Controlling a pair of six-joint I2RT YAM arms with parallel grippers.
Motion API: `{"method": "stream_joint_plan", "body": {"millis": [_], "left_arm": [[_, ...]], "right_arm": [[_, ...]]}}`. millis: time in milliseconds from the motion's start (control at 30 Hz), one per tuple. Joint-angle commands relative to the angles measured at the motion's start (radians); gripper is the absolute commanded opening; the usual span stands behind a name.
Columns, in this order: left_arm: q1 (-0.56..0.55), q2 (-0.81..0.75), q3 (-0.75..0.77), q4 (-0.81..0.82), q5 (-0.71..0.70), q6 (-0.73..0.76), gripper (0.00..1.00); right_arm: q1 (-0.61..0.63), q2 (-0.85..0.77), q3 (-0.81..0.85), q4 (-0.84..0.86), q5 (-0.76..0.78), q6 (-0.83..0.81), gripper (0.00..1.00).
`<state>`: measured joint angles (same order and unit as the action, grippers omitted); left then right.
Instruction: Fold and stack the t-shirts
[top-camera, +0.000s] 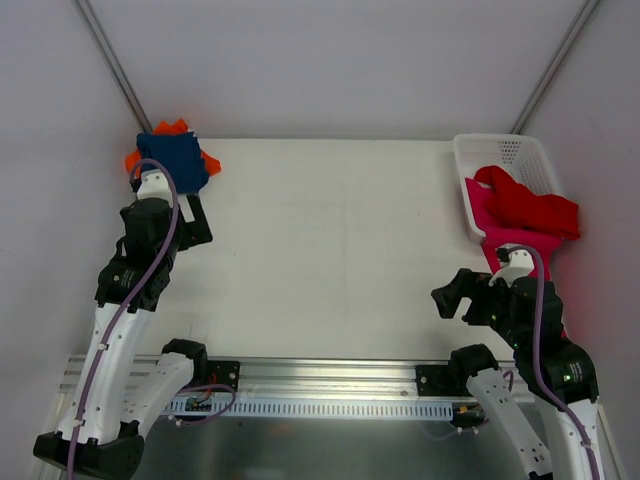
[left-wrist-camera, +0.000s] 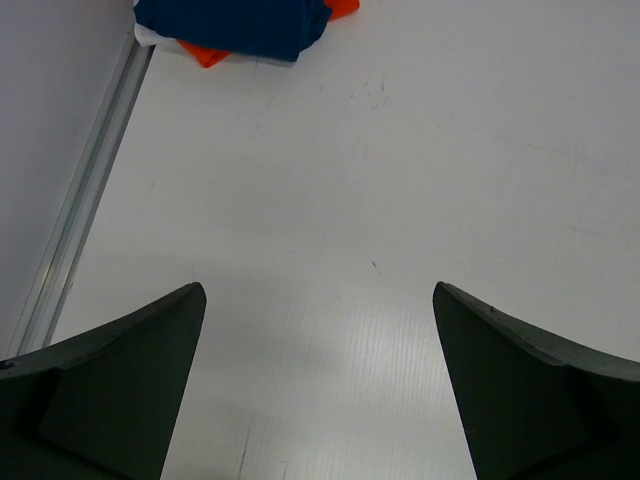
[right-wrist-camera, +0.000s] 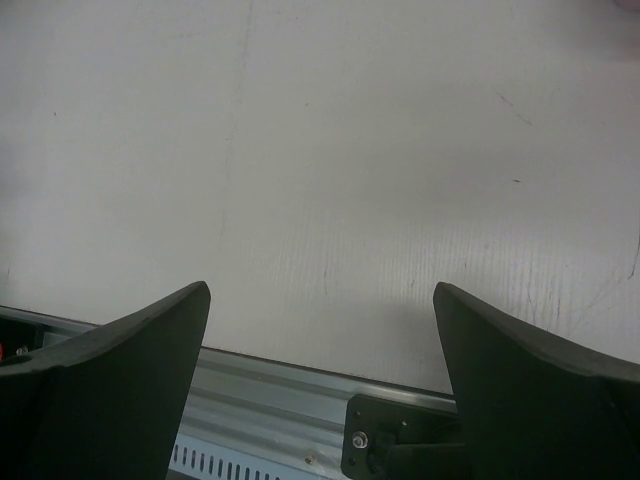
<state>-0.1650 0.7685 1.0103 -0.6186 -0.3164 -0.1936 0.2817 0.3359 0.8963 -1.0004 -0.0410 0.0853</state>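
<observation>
Your table (top-camera: 330, 250) carries cloth at both far corners. The basket (top-camera: 533, 152) sits far right, holding the red tee (top-camera: 530, 208) heaped on the pink tee (top-camera: 488, 222), both crumpled and likely waiting their turn. Far left, the navy tee (top-camera: 172, 160) lies folded on the orange tee (top-camera: 130, 160), kept aside as your stack. Four tees: two stacked, two to go. Your left gripper (left-wrist-camera: 318, 300) and right gripper (right-wrist-camera: 320, 295) both stand spread, holding nothing.

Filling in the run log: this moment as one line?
left gripper open, empty | right gripper open, empty | navy t-shirt atop orange t-shirt, far-left corner | red t-shirt over magenta t-shirt in basket
</observation>
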Motion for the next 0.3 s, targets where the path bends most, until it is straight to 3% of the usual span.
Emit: {"method": "stream_joint_plan", "body": {"millis": [0,267], "left_arm": [[-0.011,-0.011,-0.003,0.02,0.023,0.016,0.99],[-0.011,-0.054,-0.006,0.023,0.059,0.028,0.99]], "right_arm": [[0.007,0.002,0.0,-0.007,0.015,0.005,0.99],[0.008,-0.006,0.0,-0.004,0.016,0.007,0.99]]}}
